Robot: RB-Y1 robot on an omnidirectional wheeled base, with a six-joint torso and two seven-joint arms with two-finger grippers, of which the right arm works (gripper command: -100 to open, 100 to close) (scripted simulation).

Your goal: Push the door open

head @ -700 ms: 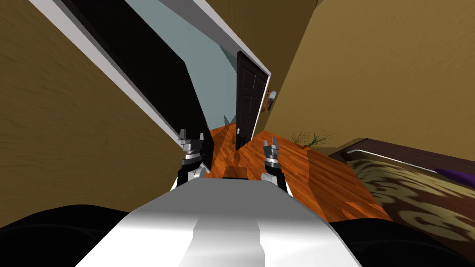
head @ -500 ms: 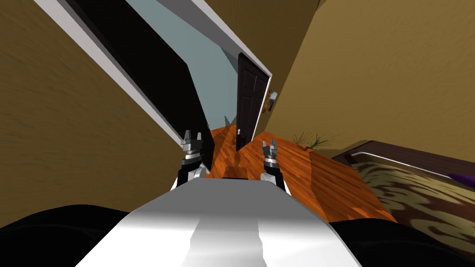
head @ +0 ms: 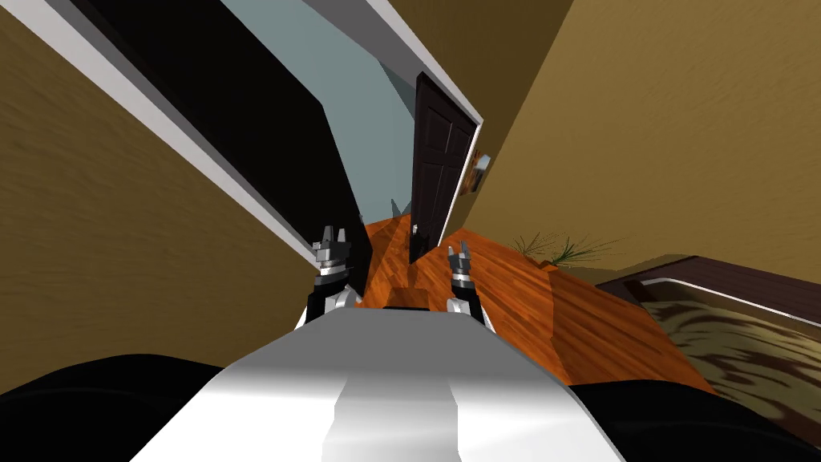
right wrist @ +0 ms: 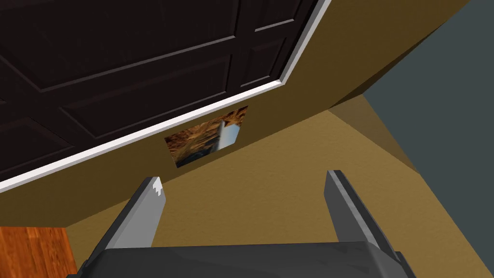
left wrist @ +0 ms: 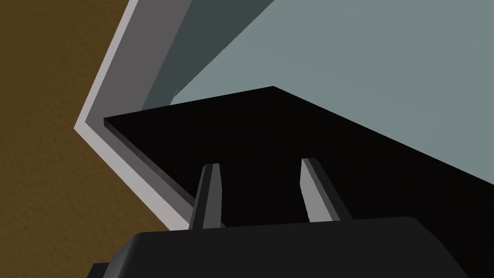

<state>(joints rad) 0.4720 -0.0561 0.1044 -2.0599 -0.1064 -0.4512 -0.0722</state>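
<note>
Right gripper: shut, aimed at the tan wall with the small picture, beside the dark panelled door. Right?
Not quite. The right gripper is open, not shut: the right wrist view shows its jaws standing well apart with nothing between them. The rest holds: it is aimed at the tan wall with the small picture, beside the dark panelled door.

Our left tool [head: 331,234], at 9 o'clock of our right tool [head: 459,250], carries two thin, light grey, blade-like fingers [left wrist: 211,193] on a dark, round-cornered box [left wrist: 270,246]. The right tool is built alike, and one of its fingers ends in a small, white, notched tip. Behind each tool we see a ribbed silver-grey collar [head: 330,259], then a white forearm shell [head: 345,298] with black sides.
</note>
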